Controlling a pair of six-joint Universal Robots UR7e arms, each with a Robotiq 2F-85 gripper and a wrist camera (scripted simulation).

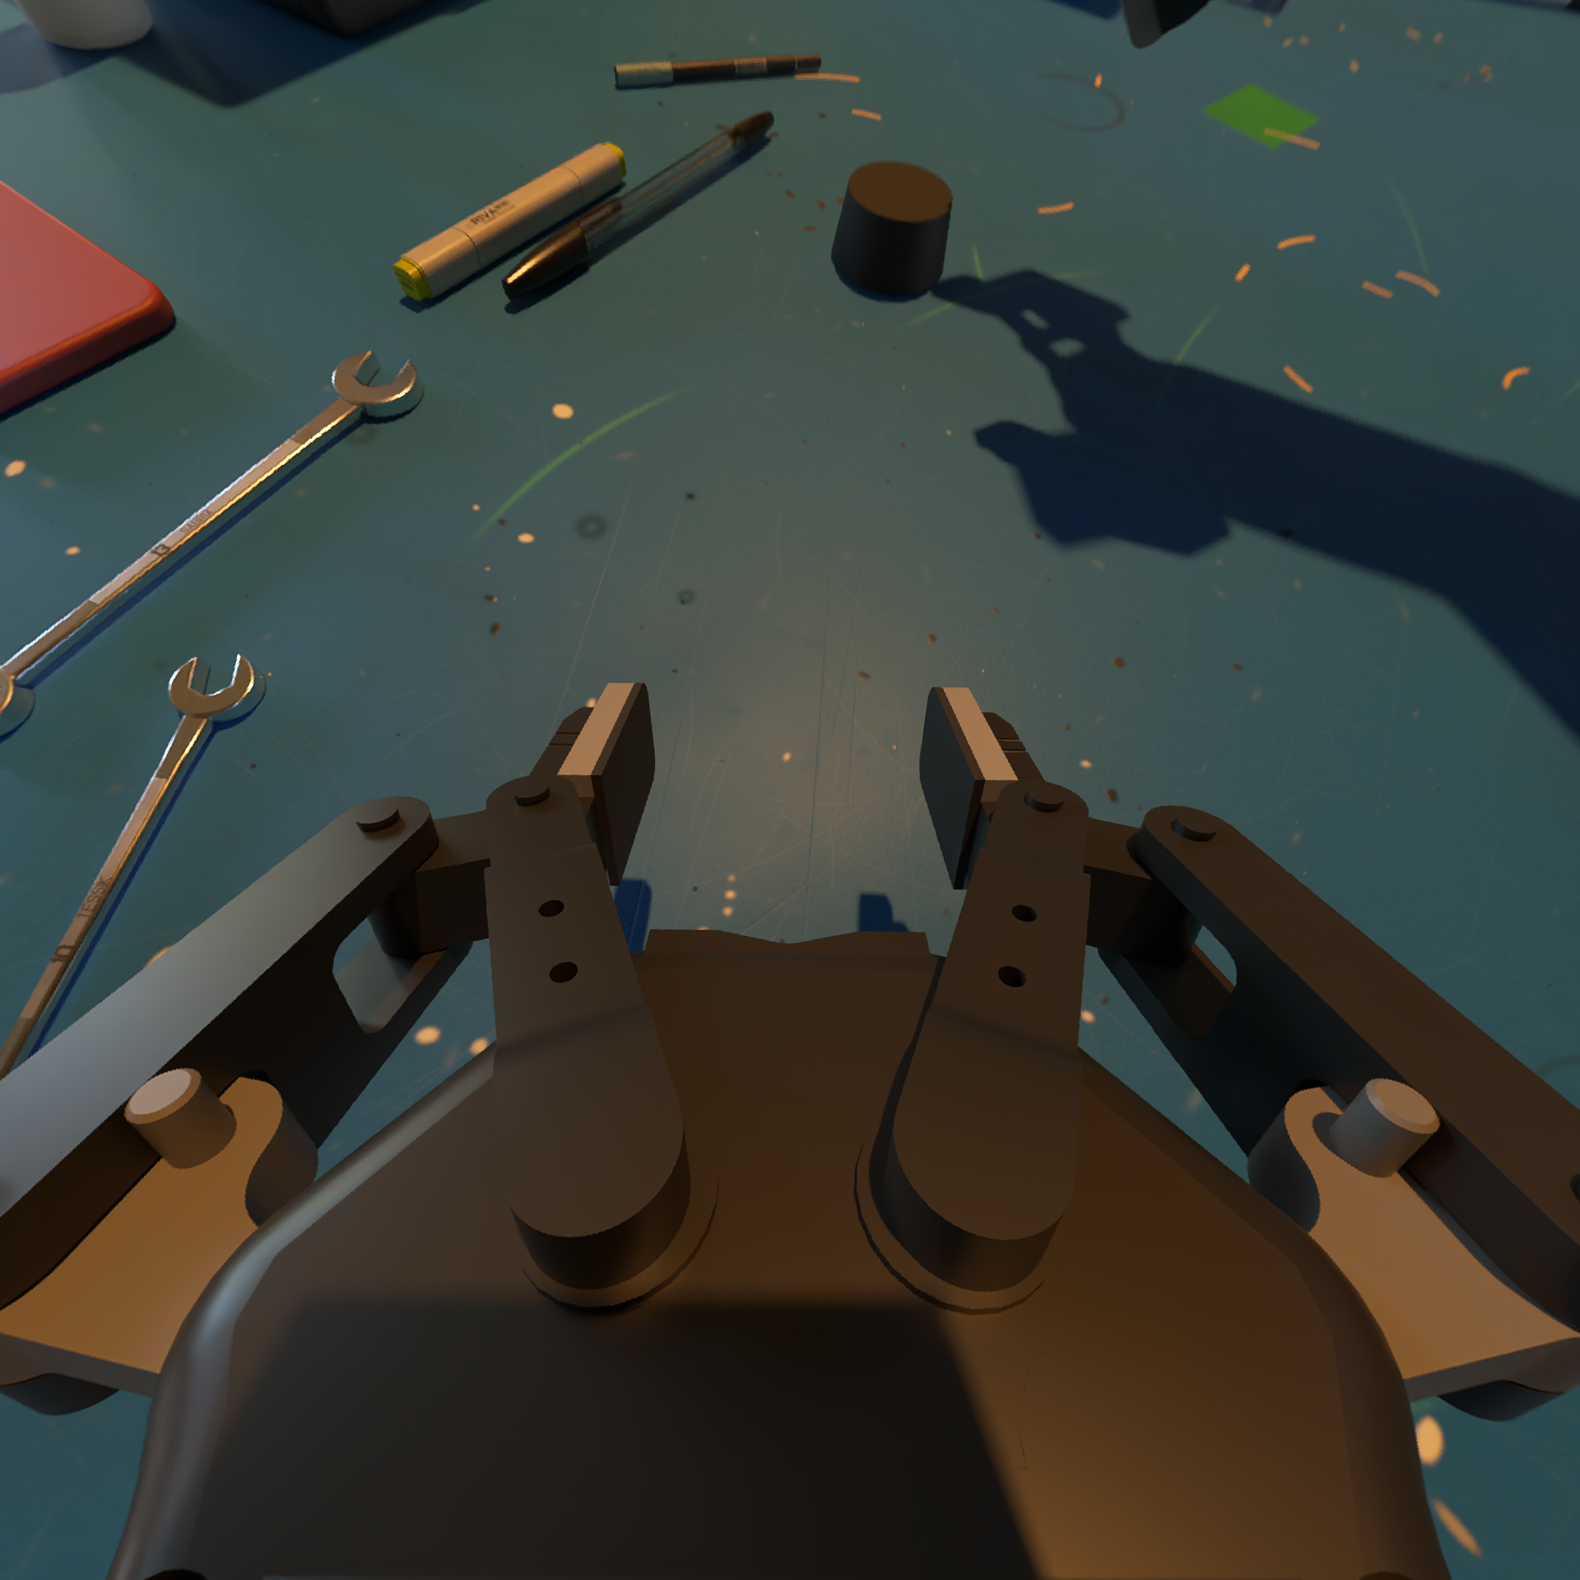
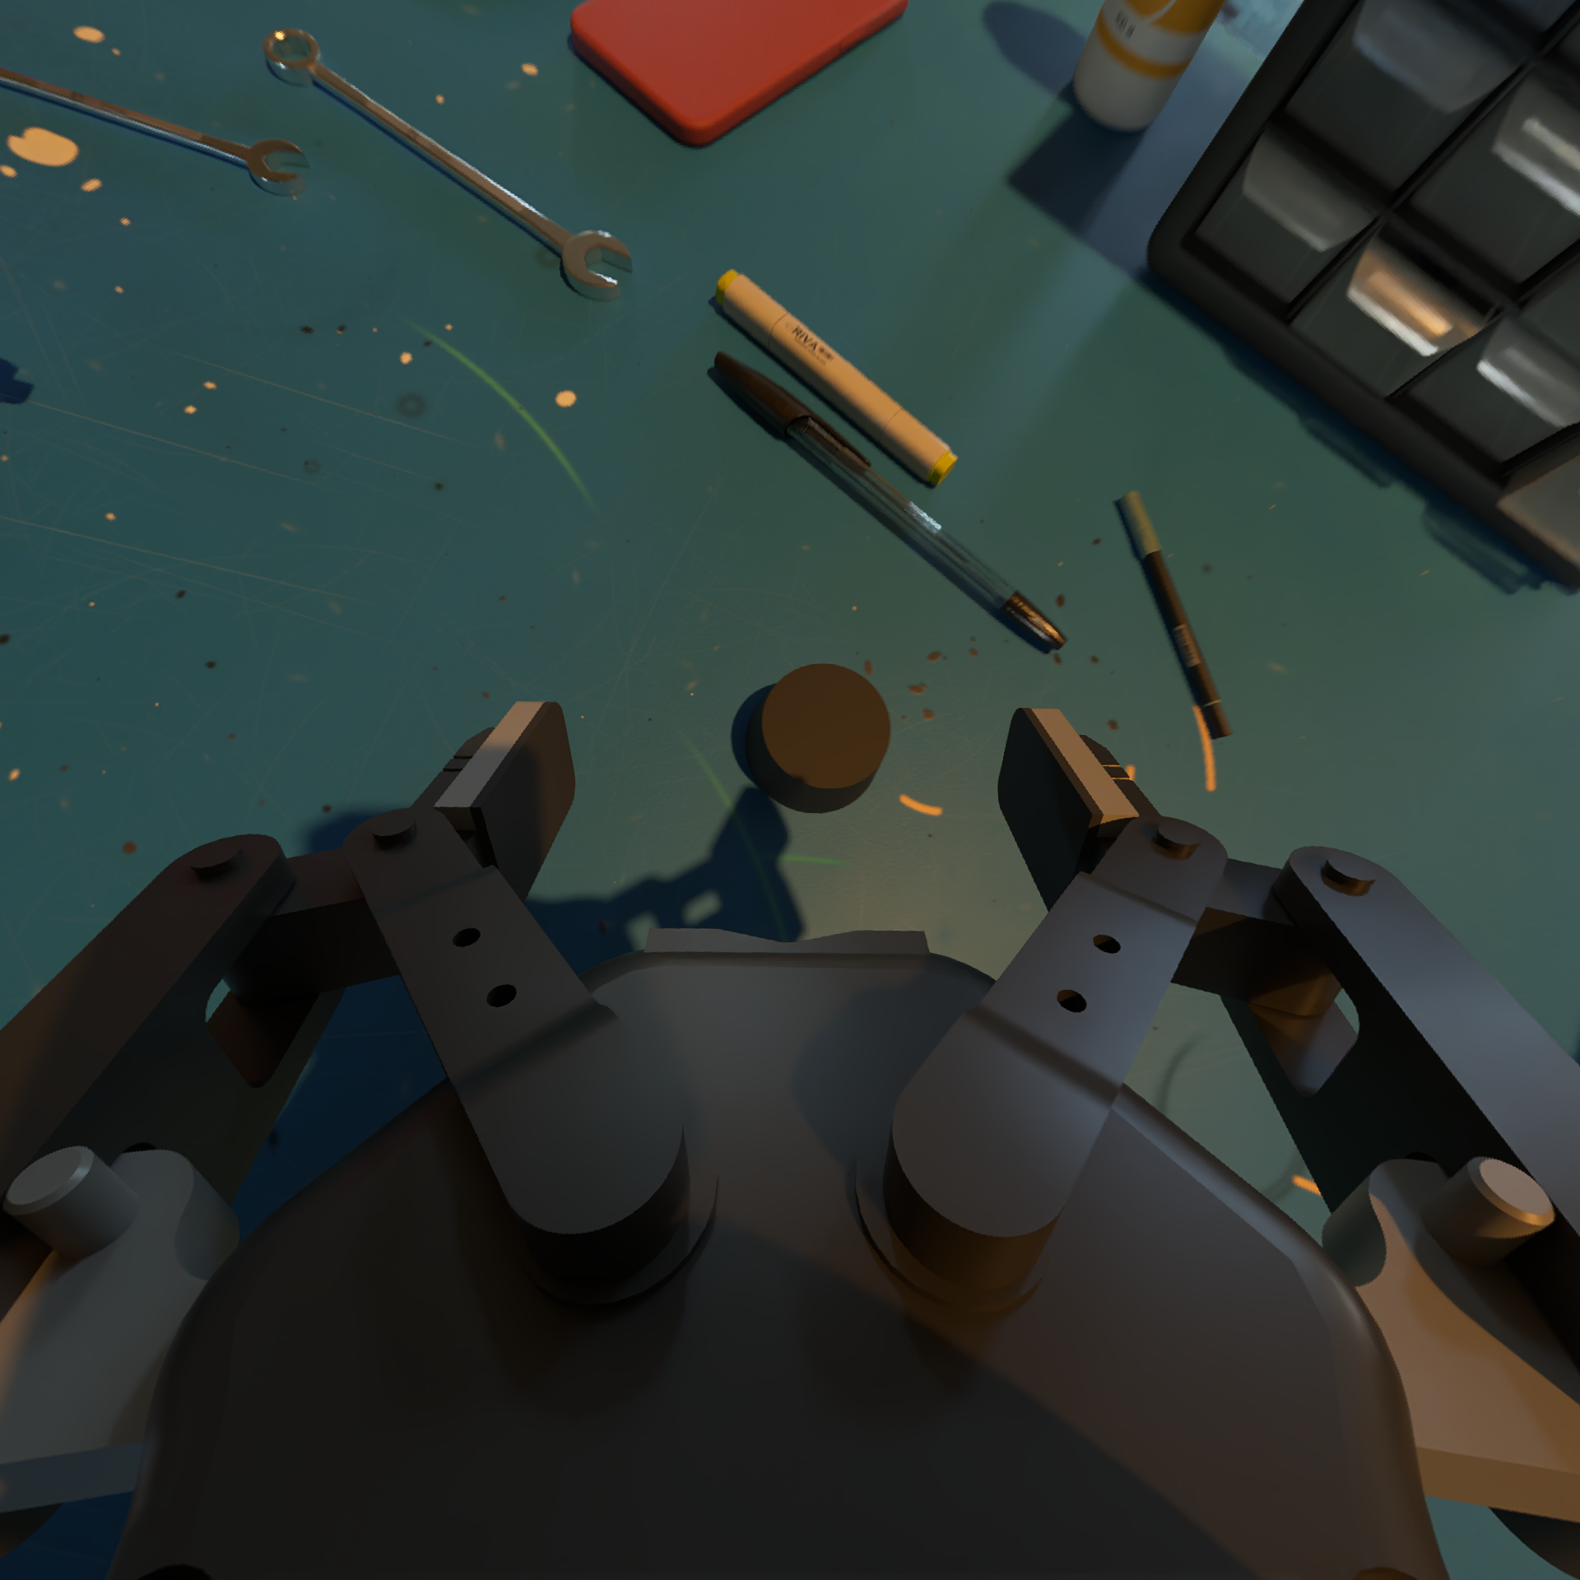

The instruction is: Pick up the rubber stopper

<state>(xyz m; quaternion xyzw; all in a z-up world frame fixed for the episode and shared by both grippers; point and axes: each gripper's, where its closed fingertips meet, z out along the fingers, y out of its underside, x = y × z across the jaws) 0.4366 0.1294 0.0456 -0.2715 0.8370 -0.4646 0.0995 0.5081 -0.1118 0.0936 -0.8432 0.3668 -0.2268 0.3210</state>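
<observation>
The rubber stopper [image 2: 821, 735] is a dark, tapered plug standing upright on the teal table. In the right wrist view it sits just beyond and between the fingertips of my right gripper [image 2: 785, 769], which is open wide and above it, touching nothing. In the left wrist view the stopper [image 1: 893, 226] stands far ahead, slightly right of centre. My left gripper [image 1: 787, 761] is open and empty, well short of the stopper, over bare table.
A cream marker with yellow ends [image 2: 834, 376], a clear pen [image 2: 889, 500] and a thin dark pen [image 2: 1176, 611] lie beyond the stopper. Two wrenches [image 2: 453, 167] and a red pad [image 2: 735, 60] lie farther left. A black drawer organiser [image 2: 1402, 282] and a white bottle [image 2: 1128, 60] stand at right.
</observation>
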